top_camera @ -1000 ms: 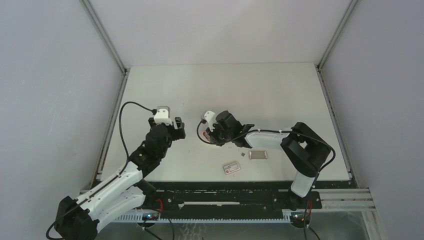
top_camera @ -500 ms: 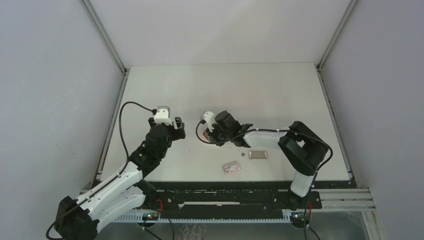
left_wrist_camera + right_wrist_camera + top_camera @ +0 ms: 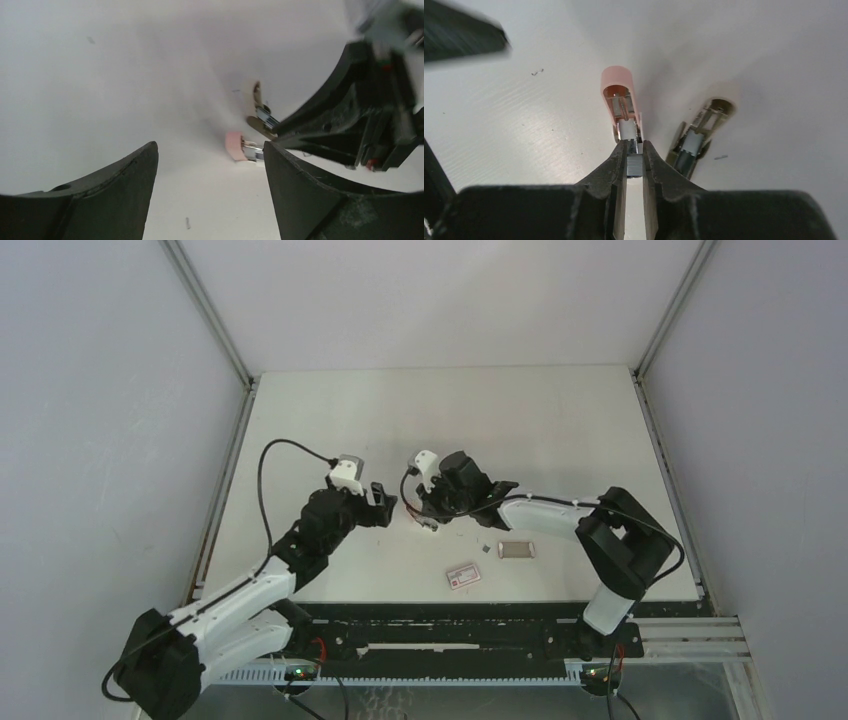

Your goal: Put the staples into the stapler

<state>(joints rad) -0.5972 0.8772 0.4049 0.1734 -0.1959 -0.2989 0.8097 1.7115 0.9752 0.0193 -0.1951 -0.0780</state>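
Right wrist view: right gripper [image 3: 635,147] is nearly closed, pinching a short silvery strip of staples [image 3: 635,166] between its fingertips. The strip sits right at the rear of the stapler [image 3: 619,89], which lies hinged open on the table [image 3: 560,430]. The pink stapler points straight ahead with its metal channel exposed; a separate cream and metal stapler lies off to the right.

Left wrist view: left gripper [image 3: 210,150] is wide open and holds nothing. It hovers just beside the pink tip, with the right gripper across from it.

Step in hand, as I read it: feeding the strip into the channel. It is not seated yet.

Next move likely needs the strip lined up square with the channel and slid in flat before release. The left gripper may need to steady the stapler so it doesn't skate.

Surface: white matte tabletop with a few loose staple bits [image 3: 538,72] near the stapler. Top view shows a labelled box [image 3: 462,575] and a flat grey block [image 3: 516,549] near the front edge, well apart from the stapler. Can't tell if the block is spare staples.

Room: plain pale walls [image 3: 110,440] on three sides, with metal frame posts [image 3: 205,310] at the corners.
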